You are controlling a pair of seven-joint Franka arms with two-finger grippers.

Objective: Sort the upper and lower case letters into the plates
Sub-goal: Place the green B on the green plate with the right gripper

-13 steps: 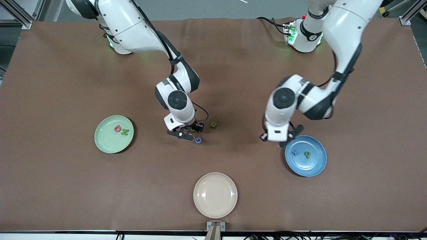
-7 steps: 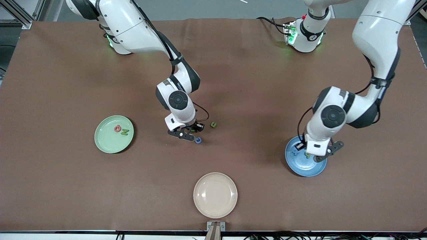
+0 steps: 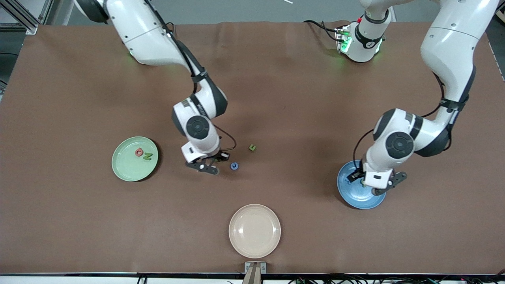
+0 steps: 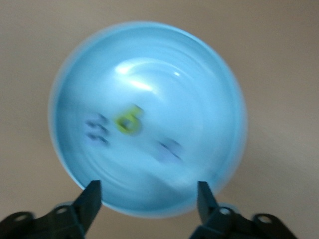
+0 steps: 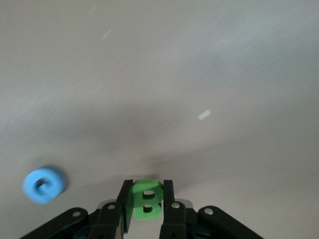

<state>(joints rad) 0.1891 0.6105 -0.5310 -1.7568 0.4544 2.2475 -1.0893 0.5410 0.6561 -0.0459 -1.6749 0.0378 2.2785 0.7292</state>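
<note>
Right gripper [image 5: 145, 206] lifted green B [image 5: 146, 198]; left gripper [image 4: 147, 194] opened

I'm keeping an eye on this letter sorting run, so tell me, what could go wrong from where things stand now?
The right gripper pinches the green B only by its edges above the table; it may slip before reaching the pale green plate. The blue letter e lies close by and could get knocked. The left gripper stands open over the blue plate; coming lower could disturb the letters there.
</note>
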